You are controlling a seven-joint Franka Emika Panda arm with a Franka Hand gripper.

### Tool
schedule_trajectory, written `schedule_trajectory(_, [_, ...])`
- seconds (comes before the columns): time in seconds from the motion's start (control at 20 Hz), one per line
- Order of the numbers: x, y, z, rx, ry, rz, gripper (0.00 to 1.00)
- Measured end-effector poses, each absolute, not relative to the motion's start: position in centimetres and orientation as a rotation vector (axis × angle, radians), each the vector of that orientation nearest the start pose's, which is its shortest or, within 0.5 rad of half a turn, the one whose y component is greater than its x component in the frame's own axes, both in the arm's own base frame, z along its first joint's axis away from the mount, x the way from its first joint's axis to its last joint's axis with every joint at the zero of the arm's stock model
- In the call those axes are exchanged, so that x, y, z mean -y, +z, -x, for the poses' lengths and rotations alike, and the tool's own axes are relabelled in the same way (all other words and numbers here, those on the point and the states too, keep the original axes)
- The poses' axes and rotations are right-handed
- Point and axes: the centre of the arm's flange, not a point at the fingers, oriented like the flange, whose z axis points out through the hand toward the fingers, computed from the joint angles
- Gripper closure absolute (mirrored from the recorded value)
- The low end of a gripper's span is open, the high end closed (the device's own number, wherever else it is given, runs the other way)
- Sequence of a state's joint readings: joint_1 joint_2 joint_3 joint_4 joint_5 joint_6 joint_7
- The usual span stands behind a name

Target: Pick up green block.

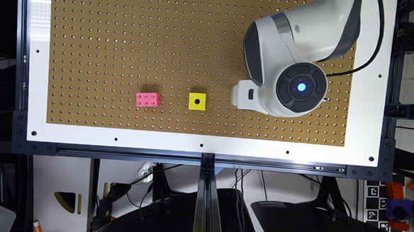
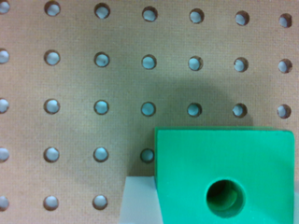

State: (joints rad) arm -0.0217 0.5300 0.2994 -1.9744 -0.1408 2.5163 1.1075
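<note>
The green block (image 2: 224, 158), a bright green cube with a round dark hole in its top face, shows very close in the wrist view over the brown pegboard. A pale finger (image 2: 138, 200) lies flush against one side of it, and a thin grey strip touches the opposite side at the frame's edge. My gripper (image 2: 210, 200) is shut on the block. In the exterior view the gripper (image 1: 243, 94) is a white part under the arm's wrist, toward that view's right; the arm covers the block there.
A yellow cube with a hole (image 1: 197, 101) sits on the pegboard (image 1: 126, 37) just to the exterior view's left of the gripper. A pink studded brick (image 1: 148, 99) lies further left. A white border (image 1: 205, 140) frames the board.
</note>
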Motion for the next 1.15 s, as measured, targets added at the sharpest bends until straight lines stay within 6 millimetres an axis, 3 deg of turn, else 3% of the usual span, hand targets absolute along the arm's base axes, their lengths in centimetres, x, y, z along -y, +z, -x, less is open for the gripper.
schedule_trajectory(0.2, [-16.7,23.1,-59.4,-1.141,0.01,2.859,1.0])
schedule_trajectory(0.75, [-17.1,31.1,-58.8,-1.151,-0.038,2.885,1.0])
schedule_trajectory(1.15, [-17.1,31.6,-58.7,-1.152,-0.041,2.887,1.0])
